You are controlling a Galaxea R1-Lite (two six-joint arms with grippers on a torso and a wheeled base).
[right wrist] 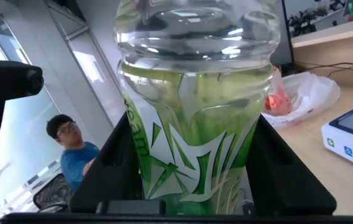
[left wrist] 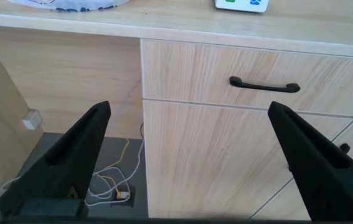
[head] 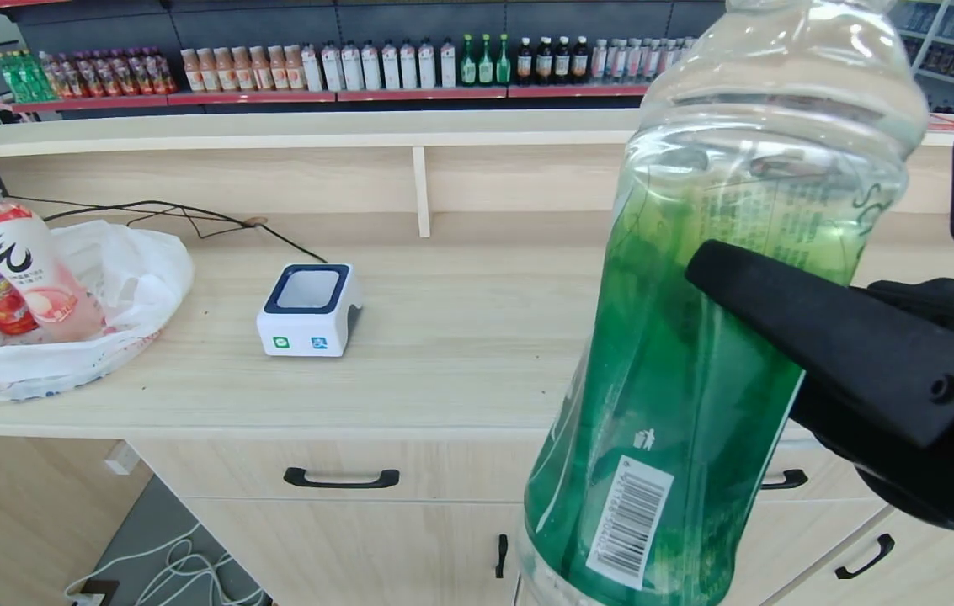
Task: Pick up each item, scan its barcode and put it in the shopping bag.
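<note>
Bottle [head: 679,404] with green label sat clamped between the right gripper's [right wrist: 195,177] fingers, scanner [head: 308,310] and shopping bag [head: 148,278] well off to its left. Left gripper [left wrist: 188,111] hung released, fingers spread wide, facing the drawers [left wrist: 226,68].

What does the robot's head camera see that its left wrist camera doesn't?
Head camera alone: the clear plastic bottle with a green label, gripped by the right claw, plus two drink bottles leaning in the white plastic bag. Left wrist camera alone: the open left claw. Both: the small white box scanner, the bag's edge, the light wooden counter, a black drawer handle and white floor cables.
</note>
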